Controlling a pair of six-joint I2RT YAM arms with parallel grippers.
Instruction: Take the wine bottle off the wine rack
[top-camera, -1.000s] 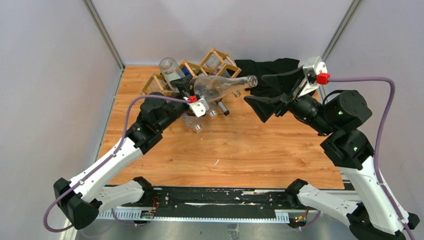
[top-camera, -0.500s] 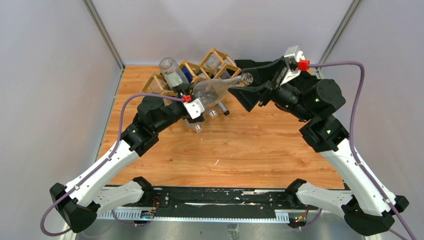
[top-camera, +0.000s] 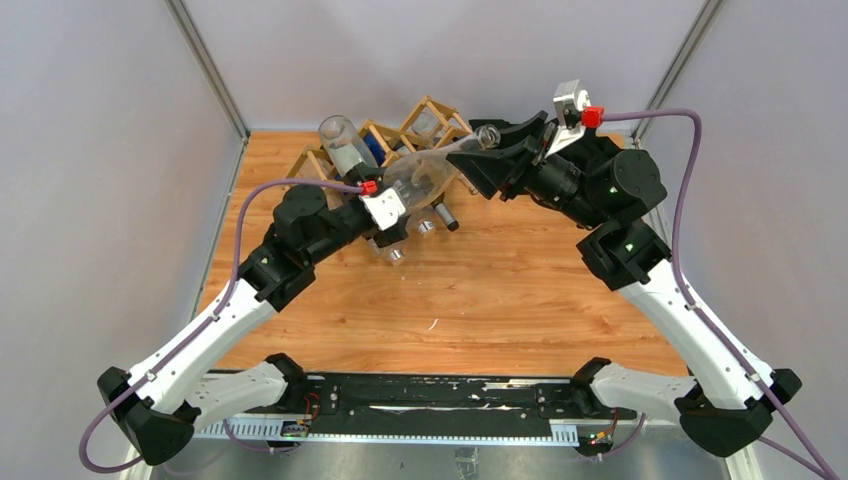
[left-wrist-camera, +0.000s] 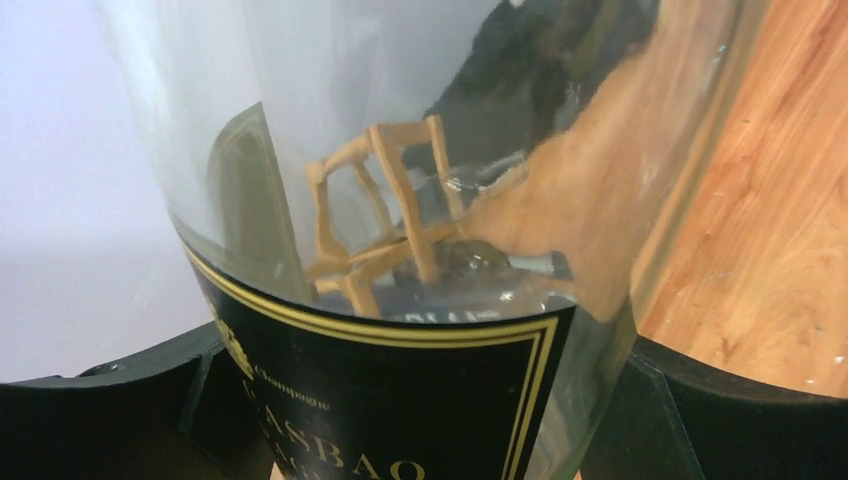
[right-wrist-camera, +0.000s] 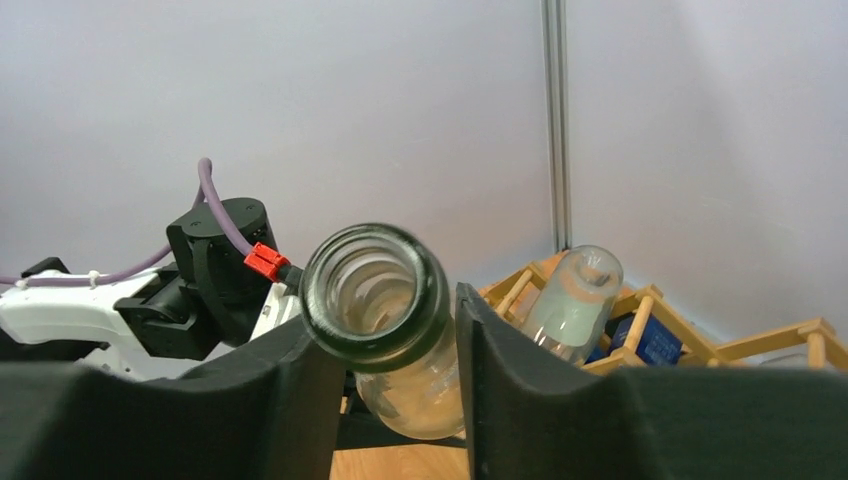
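Observation:
The clear wine bottle (top-camera: 425, 178) with a black and gold label (left-wrist-camera: 400, 410) lies slanted in the air just in front of the wine rack (top-camera: 436, 108). Its open mouth (right-wrist-camera: 375, 295) points toward the right arm. My left gripper (top-camera: 400, 205) is shut on the bottle's wide body, a black finger (left-wrist-camera: 110, 410) on each side. My right gripper (top-camera: 472, 160) is shut on the bottle's neck just below the lip, which shows between the pads (right-wrist-camera: 520, 390) in the right wrist view. Through the glass the light wooden rack (left-wrist-camera: 385, 220) shows distorted.
Another clear bottle (top-camera: 340, 145) lies in the rack, base up (right-wrist-camera: 575, 300), beside something blue (right-wrist-camera: 645, 340). Several more bottle necks (top-camera: 440, 215) poke out of the rack's front toward the table. A black cloth (top-camera: 510, 128) lies at the back right, and grey walls close in on three sides.
My right arm swung left to the bottle's neck and its jaws closed on it. The left gripper kept its hold and the bottle's mouth shifted slightly left and back.

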